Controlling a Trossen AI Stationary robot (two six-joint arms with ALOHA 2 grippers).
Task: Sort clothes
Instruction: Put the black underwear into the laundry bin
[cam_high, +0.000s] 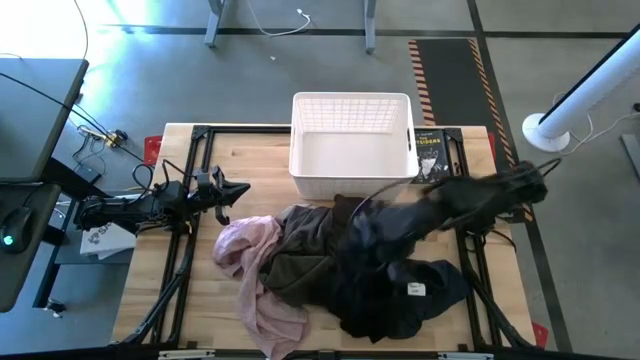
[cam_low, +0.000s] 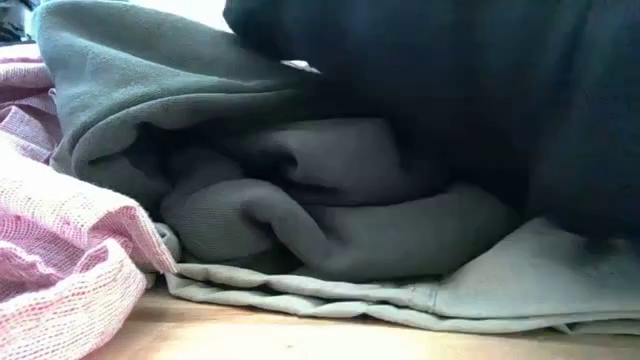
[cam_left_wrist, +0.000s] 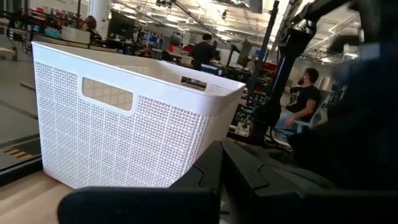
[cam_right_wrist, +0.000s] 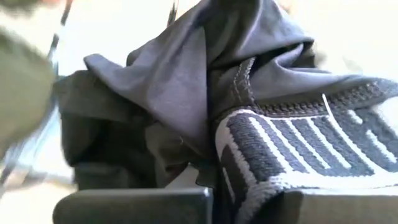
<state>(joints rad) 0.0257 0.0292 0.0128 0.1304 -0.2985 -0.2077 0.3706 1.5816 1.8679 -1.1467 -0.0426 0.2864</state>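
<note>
Reaching in from the far right of the tabletop (cam_high: 200, 310), the right hand (cam_high: 362, 225) is moving fast high over the heap of clothes and its fingers look pinched together on a fold of the black garment (cam_high: 400, 290); its wrist view shows dark cloth and a ribbed striped hem bunched right between them. The left hand (cam_high: 232, 190) waits at the left side with its fingers closed on nothing, pointing toward the white basket (cam_high: 352, 110).

All the clothes lie in one tangled pile on the near half of the tabletop, just in front of the basket: the pink garment (cam_high: 255, 270) on the left, the olive-brown garment (cam_high: 310, 245) in the middle, the black one spread to the right, and a beige-khaki garment (cam_low: 520, 290) flat underneath, seen from the low view.

From where I stand, the step looks like pulling the black piece free. I would lift slowly and straight up, since the black cloth drapes over the olive one and may drag it along. A thin pinch on a hem can slip, so watch that the fold stays caught. Once it hangs clear of the others, carry it off; if the olive piece rises too, the idle left hand could pin it down.
</note>
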